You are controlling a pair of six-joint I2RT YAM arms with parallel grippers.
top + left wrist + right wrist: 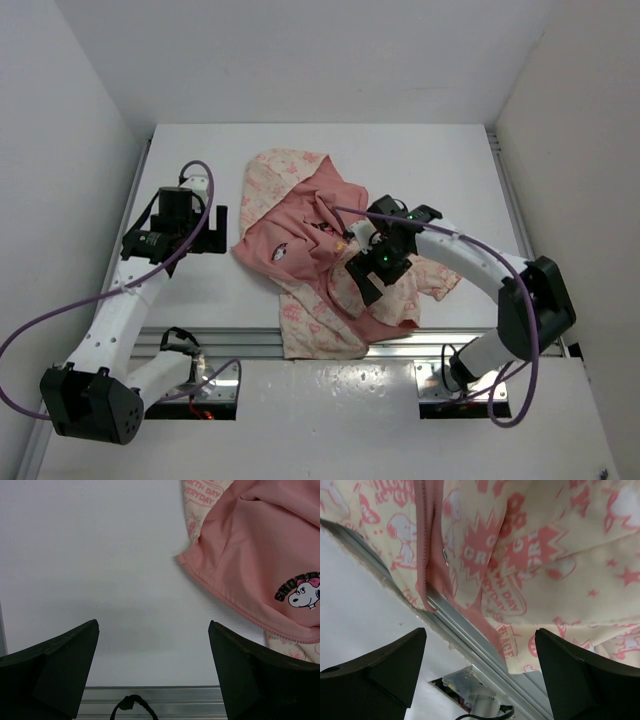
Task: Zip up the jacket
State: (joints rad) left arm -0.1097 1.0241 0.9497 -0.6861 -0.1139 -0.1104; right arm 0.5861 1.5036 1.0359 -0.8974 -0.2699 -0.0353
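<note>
The jacket is lying crumpled in the middle of the table, closer to the near edge. Its hood is pointing toward the far edge and its hem is hanging over the metal rail along the near edge. Both the pink side and the printed cream side are showing, so the front is lying open and folded back.

The left gripper is hanging over bare tabletop just to the left of the jacket, with its jaws spread and nothing between them. The right gripper is hovering over the printed fabric at the near edge, also spread wide and holding nothing.

In the right wrist view the pink zipper is running down toward the hem. A small metal piece is sitting beside it and may be the slider, though it is too small to be sure.

The cloth is looking light, limp and prone to bunching, so it will likely be dragging along with any pull. The stiffer zipper tape near the hem seems the best hold for one gripper, while the other is taking the slider tab.
</note>
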